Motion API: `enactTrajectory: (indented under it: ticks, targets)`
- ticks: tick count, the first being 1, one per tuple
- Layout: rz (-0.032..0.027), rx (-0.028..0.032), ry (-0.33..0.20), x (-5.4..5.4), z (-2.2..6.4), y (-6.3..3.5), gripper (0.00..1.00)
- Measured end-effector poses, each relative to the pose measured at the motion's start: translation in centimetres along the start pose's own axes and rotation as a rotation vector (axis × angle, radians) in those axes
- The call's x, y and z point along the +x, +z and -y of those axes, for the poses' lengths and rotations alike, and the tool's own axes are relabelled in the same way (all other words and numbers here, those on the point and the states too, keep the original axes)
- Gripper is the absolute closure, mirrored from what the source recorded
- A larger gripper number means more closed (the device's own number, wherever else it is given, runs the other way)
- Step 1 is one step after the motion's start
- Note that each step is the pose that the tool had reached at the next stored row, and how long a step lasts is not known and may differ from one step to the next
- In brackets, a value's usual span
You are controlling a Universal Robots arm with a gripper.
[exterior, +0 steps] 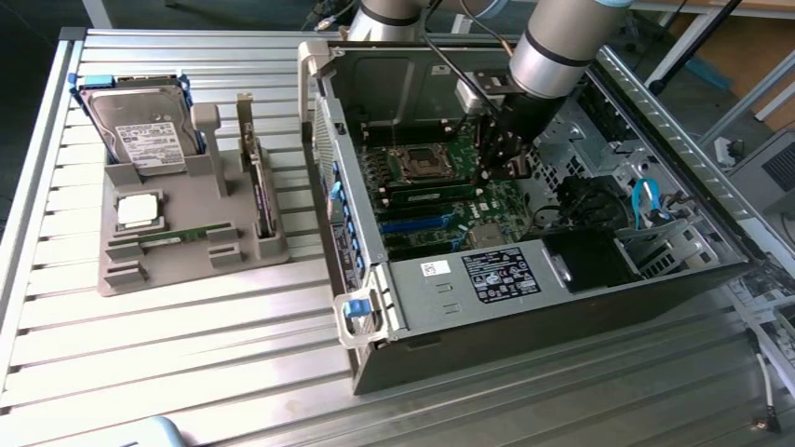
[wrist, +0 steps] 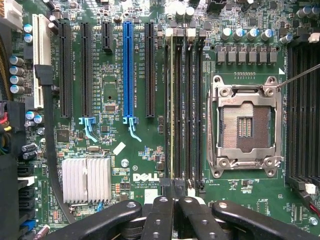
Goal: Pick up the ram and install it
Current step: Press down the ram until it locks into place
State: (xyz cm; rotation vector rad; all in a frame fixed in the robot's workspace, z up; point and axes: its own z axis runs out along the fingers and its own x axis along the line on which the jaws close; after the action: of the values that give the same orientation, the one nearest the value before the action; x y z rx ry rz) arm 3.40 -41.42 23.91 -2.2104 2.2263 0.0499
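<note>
Since the shut, empty-looking gripper sits over the slotted ram, you're seating it: press squarely down.

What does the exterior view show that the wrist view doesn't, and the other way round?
Exterior view: the slatted table, a grey tray holding a hard drive, a square silver chip and a spare memory stick, plus the open computer case and the arm.
Wrist view: the white Dell lettering and a row of small silver-topped cylinders.
Both: the processor socket, a blue slot, the shut gripper, and a memory stick standing in a slot beside the socket.
</note>
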Motion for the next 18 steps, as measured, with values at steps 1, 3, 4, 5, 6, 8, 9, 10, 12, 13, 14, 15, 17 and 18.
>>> enactTrajectory:
  ticks: [1, 3, 4, 5, 6, 8, 9, 10, 12, 13, 14, 15, 17, 18]
  targets:
    - [0.0000, 0.0000, 0.000, 0.00, 0.06, 0.00, 0.89]
    - [0.0002, 0.0001, 0.000, -0.01, 0.15, 0.01, 0.89]
    - [0.0002, 0.0001, 0.000, -0.01, 0.15, 0.00, 0.89]
    - [0.0001, 0.0001, 0.000, 0.00, 0.15, 0.00, 0.89]
    - [0.0001, 0.0001, 0.000, 0.00, 0.15, 0.00, 0.89]
    - [0.0002, 0.0001, 0.000, 0.01, 0.16, 0.04, 0.89]
    - [0.0002, 0.0001, 0.000, 0.00, 0.16, 0.09, 0.89]
    - [0.0002, 0.0001, 0.000, 0.00, 0.16, 0.12, 0.89]
    - [0.0000, 0.0000, 0.000, 0.00, 0.16, 0.19, 0.89]
    - [-0.0001, 0.0000, 0.000, 0.01, 0.16, 0.20, 0.89]
    - [-0.0001, 0.0000, 0.000, 0.01, 0.16, 0.20, 0.89]
    - [0.0000, 0.0000, 0.000, 0.00, 0.16, 0.20, 0.89]
    - [0.0000, 0.0000, 0.000, 0.00, 0.16, 0.21, 0.89]
    - [0.0004, 0.0001, 0.000, 0.00, 0.16, 0.25, 0.89]
